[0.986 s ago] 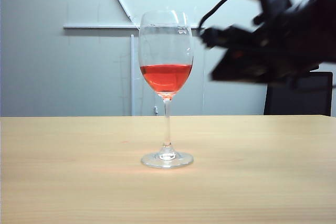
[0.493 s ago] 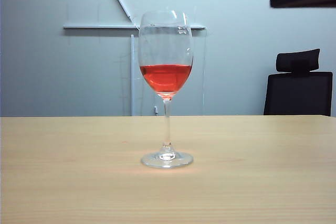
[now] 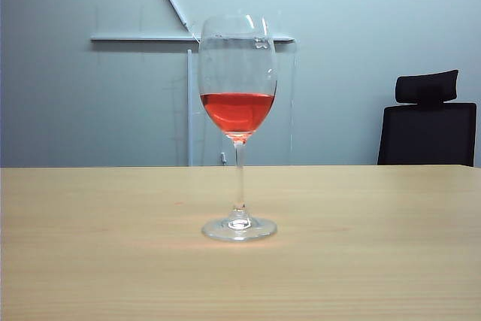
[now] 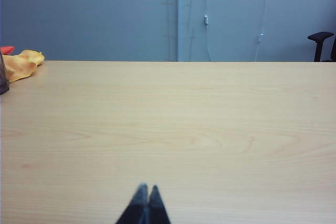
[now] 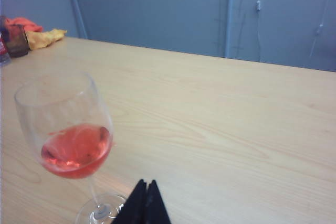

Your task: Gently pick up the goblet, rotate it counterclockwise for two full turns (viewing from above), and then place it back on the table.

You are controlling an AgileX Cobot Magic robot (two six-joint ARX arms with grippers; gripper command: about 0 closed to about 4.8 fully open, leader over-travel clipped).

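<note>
Right claw now pulled up and away toward two o'clock, tips pinched together, holding nothing. Goblet upright at counter centre, released; placing looks done. Left claw closed, empty, low at six o'clock, glass unseen.

Beige wood table w/ upright goblet; yellow cloth at far edge.

The exterior camera sits low at table height, facing the goblet side-on and close. The right wrist camera looks down on the same goblet past its closed gripper. The left wrist camera skims bare table beyond its closed gripper.
</note>
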